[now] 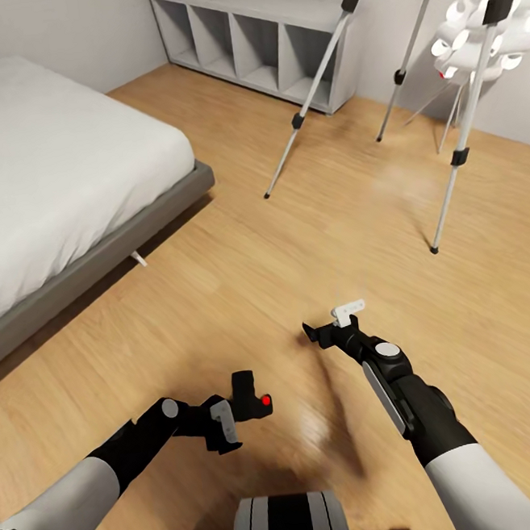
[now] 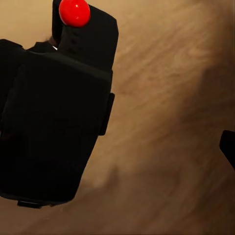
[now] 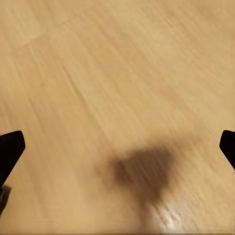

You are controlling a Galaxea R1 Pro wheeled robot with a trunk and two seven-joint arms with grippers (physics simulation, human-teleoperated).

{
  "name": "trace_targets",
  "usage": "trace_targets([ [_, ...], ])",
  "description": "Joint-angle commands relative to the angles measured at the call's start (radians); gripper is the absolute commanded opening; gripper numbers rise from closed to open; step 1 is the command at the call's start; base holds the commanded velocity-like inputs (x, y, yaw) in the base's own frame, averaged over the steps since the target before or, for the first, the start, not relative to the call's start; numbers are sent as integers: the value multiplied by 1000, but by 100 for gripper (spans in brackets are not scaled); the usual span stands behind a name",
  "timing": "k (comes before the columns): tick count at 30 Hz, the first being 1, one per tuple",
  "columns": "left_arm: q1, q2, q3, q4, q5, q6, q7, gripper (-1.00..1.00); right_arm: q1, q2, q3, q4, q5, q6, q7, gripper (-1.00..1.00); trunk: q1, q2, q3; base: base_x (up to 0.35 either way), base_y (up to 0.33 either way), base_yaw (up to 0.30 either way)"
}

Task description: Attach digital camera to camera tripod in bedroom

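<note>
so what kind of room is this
Most likely a bedroom: a grey-framed bed with a white mattress, a grey cubby shelf against the wall, and light wooden floor.

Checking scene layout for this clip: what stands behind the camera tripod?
Behind the camera tripod stands a white ball-cluster floor lamp, partly covered by the tripod's legs, before the pale wall. A grey cubby shelf stands further left. The lamp's base is hard to make out.

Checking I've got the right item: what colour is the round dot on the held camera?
Bright red, clearest in the left wrist view: dot on the black digital camera.
</note>
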Motion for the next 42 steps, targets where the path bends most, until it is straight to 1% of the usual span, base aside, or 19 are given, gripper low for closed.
trace_targets([
  [1, 0, 1, -2, -2, -3, 3, -1, 100, 0, 0, -1, -1, 0, 6, 3, 100, 0, -1, -5, 0, 0, 0],
  [9, -1, 1, -2, -12, -3, 4, -1, 100, 0, 0, -1, -1, 0, 6, 3, 100, 4, -2, -36, 0, 0, 0],
  [12, -7, 10, -1, -51, -3, 18, 0, 100, 0, 0, -1, -1, 0, 6, 3, 100, 4, -2, -36, 0, 0, 0],
  [14, -18, 29, 1, -86, -3, 59, 0, 100, 0, 0, -1, -1, 0, 6, 3, 100, 4, -2, -36, 0, 0, 0],
  [16, -22, 39, 1, -98, -3, 73, 0, 100, 0, 0, -2, -1, 0, 6, 3, 100, 4, -2, -36, 0, 0, 0],
  [17, -26, 51, 1, -110, -3, 82, -1, 100, 0, 0, -2, -1, 0, 6, 3, 100, 4, -2, -36, 0, 0, 0],
  [24, -31, 100, 3, -166, -3, 96, -3, 100, 0, 0, -2, -1, 0, 6, 3, 100, 4, -2, -36, 0, 0, 0],
  [25, -32, 113, 4, -187, -3, 99, -5, 100, 0, 0, -2, -1, 0, 6, 3, 100, 4, -2, -36, 0, 0, 0],
  [28, -32, 133, 7, -220, -3, 107, -9, 100, 0, 0, -2, -1, 0, 6, 3, 100, 4, -2, -36, 0, 0, 0],
  [31, -32, 150, 17, -253, -3, 129, -11, 100, 0, 0, -2, -1, 0, 6, 4, 100, 4, -2, -36, 0, 0, 0],
  [32, -33, 158, 24, -271, -3, 151, -13, 100, 0, 0, -2, -1, 0, 6, 4, 100, 4, -2, -36, 0, 0, 0],
  [33, -33, 161, 26, -277, -3, 162, -14, 100, 0, 0, -2, -1, 0, 6, 4, 100, 4, -2, -36, 0, 0, 0],
  [35, -33, 167, 34, -283, -3, 201, -18, 100, 0, 0, -2, -1, 0, 6, 4, 100, 5, -3, -43, 0, 0, 0],
  [42, -33, 163, 38, -247, -3, 212, -20, 100, 0, 0, -2, -1, 0, 6, 4, 100, 8, -5, -70, 0, 0, 0],
])
